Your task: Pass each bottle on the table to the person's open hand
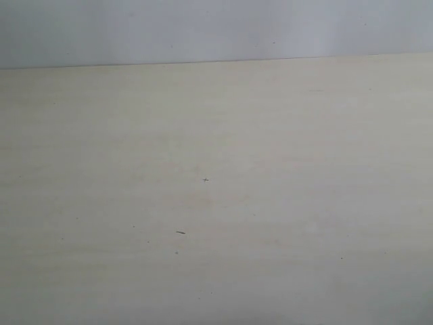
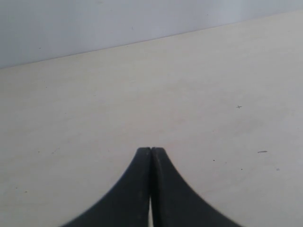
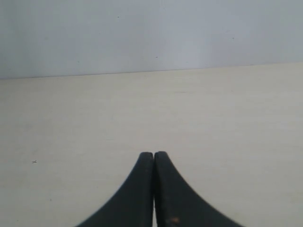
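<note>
The pale beige table (image 1: 216, 203) fills the exterior view, with a few tiny dark specks on it. None of the bottles shows in any view, and the person's open hand is out of view too. My left gripper (image 2: 151, 149) is shut, its black fingers pressed together above the bare tabletop (image 2: 94, 118) with nothing between them. In the right wrist view my right gripper (image 3: 154, 153) is likewise shut and holds nothing, over the tabletop (image 3: 213, 123). Neither gripper appears in the exterior view.
A plain pale grey wall (image 1: 203, 27) rises behind the table's far edge (image 1: 216, 61). A small dark cross mark (image 1: 205, 179) and a short dark fleck (image 1: 180, 232) lie on the surface.
</note>
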`<action>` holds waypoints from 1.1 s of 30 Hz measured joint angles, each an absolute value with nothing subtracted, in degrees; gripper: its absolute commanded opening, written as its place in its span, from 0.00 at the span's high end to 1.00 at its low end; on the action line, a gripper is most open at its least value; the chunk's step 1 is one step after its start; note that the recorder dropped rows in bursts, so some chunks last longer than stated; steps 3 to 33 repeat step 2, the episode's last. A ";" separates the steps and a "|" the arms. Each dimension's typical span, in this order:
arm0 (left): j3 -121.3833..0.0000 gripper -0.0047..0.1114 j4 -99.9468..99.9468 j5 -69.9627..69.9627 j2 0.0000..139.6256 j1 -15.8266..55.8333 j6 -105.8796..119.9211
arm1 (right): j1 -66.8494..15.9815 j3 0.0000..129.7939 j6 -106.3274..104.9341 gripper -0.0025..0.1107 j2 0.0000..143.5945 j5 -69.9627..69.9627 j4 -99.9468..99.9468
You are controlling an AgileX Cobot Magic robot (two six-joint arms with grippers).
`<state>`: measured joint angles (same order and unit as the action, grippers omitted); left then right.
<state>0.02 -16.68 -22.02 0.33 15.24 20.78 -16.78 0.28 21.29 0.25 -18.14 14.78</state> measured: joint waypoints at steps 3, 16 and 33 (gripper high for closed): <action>0.02 0.96 -16.68 -22.02 0.33 15.24 20.78 | -16.78 0.28 21.29 0.98 0.25 -18.14 14.78; 0.02 0.96 -16.68 -22.02 0.33 15.24 20.78 | -16.78 0.28 21.29 0.98 0.25 -18.14 14.78; 0.02 0.96 -16.68 -22.02 0.33 15.24 20.78 | -16.78 0.28 21.29 0.98 0.25 -18.14 14.78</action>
